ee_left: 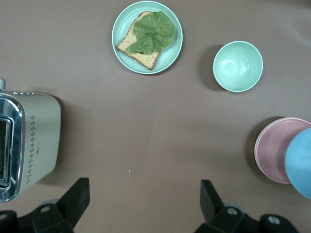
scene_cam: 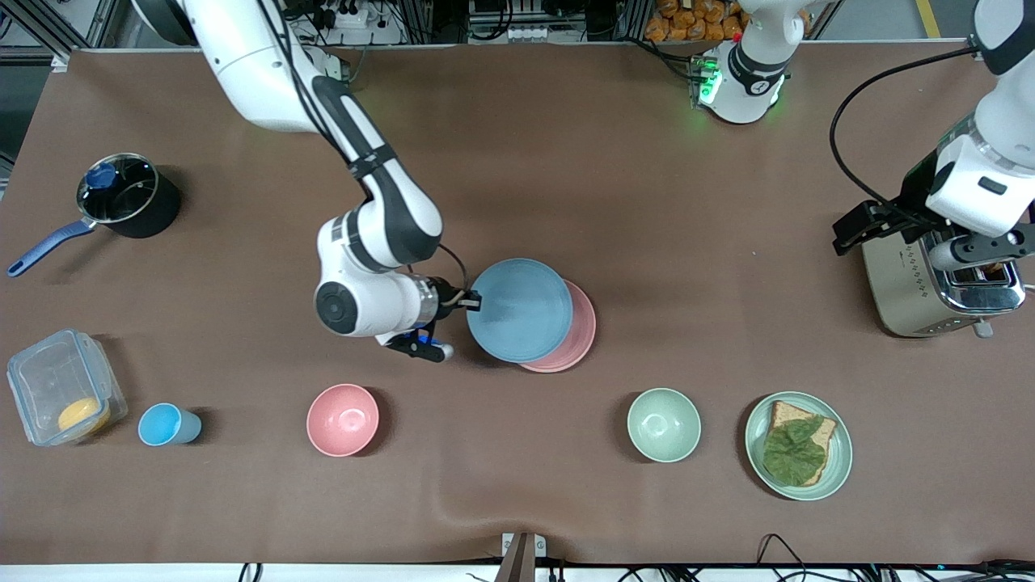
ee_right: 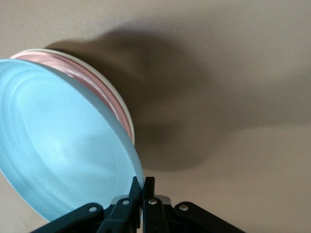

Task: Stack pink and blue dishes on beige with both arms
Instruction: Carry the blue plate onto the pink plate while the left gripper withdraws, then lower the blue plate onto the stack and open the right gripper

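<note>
My right hand (scene_cam: 471,301) pinches the rim of the blue plate (scene_cam: 519,309), fingers closed thin on its edge, and holds it tilted over the pink plate (scene_cam: 580,331) near the middle of the surface (scene_cam: 647,202). In the right wrist view the pink plate already sits on the beige plate (ee_right: 124,109), of which only a pale sliver of rim shows underneath. The blue plate overlaps the pair but sits off-centre, shifted toward the right arm's end.

My left hand (ee_left: 141,204) waits with fingers spread wide and empty over bare surface beside the toaster (scene_cam: 938,287).

I judge the blue plate stiff, light and matte, yet a rim pinch gives little purchase; it could pivot or slip, and ceramic-like ware may chip if dropped. The ridged rim is the only place to take hold, so I would lower it level before letting go.

Room is generous: the pink bowl (scene_cam: 343,419) and green bowl (scene_cam: 664,424) lie nearer the front camera, well apart from the stack, as does the green plate with bread (scene_cam: 799,445). The stack's own rims are the edges to mind.
</note>
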Controlling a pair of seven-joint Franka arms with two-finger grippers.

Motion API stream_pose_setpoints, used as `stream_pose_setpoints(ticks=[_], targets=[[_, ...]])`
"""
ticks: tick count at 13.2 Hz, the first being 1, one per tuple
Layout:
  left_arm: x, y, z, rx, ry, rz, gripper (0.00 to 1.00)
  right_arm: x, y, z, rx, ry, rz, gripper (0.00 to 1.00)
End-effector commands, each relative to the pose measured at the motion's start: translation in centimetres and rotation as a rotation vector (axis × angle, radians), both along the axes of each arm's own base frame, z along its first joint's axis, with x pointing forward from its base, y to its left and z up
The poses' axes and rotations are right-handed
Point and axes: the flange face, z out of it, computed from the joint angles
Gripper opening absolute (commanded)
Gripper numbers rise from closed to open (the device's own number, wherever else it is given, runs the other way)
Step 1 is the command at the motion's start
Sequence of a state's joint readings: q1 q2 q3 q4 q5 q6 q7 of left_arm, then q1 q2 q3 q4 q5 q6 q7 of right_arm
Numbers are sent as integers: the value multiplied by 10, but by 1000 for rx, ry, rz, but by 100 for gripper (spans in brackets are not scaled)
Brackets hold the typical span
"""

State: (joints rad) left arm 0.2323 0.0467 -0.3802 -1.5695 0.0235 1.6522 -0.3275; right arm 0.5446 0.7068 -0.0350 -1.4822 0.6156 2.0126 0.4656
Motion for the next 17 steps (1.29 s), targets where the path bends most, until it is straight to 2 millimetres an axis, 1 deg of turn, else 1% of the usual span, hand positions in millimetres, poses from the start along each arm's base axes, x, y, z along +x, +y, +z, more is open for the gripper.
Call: stream_pose_setpoints(ticks=[1, 3, 6, 7, 9, 11, 12, 13, 14, 15, 16, 17], targets=[[-3, 5, 13, -15, 15, -19, 100, 6, 16, -8, 17, -10, -26, 0], [-4, 5, 25, -32, 6, -18, 100, 3, 25, -15, 36, -14, -48, 0], [-5, 4, 25, -38, 16, -18, 100, 1, 37, -28, 35, -50, -57, 0], [-5, 3, 25, -39, 19, -20, 100, 1, 37, -32, 33, -49, -59, 0], [-6, 4, 27, -37, 15, -20, 100, -2, 45, -35, 33, -59, -53, 0], [-4, 4, 25, -40, 19, -20, 100, -3, 46, -36, 32, -58, -52, 10], [-5, 4, 23, -42, 23, -20, 100, -2, 45, -35, 32, -58, -54, 40], [-4, 5, 24, -38, 21, -17, 100, -2, 45, -34, 33, -59, -56, 94], [-4, 6, 23, -42, 24, -17, 100, -1, 44, -32, 34, -62, -53, 100], [-4, 5, 23, -39, 24, -18, 100, 1, 42, -26, 38, -67, -53, 100], [-4, 6, 23, -37, 23, -16, 100, 7, 35, -23, 37, -74, -56, 100], [-4, 7, 27, -40, 16, -15, 100, 10, 31, -17, 39, -81, -55, 100]])
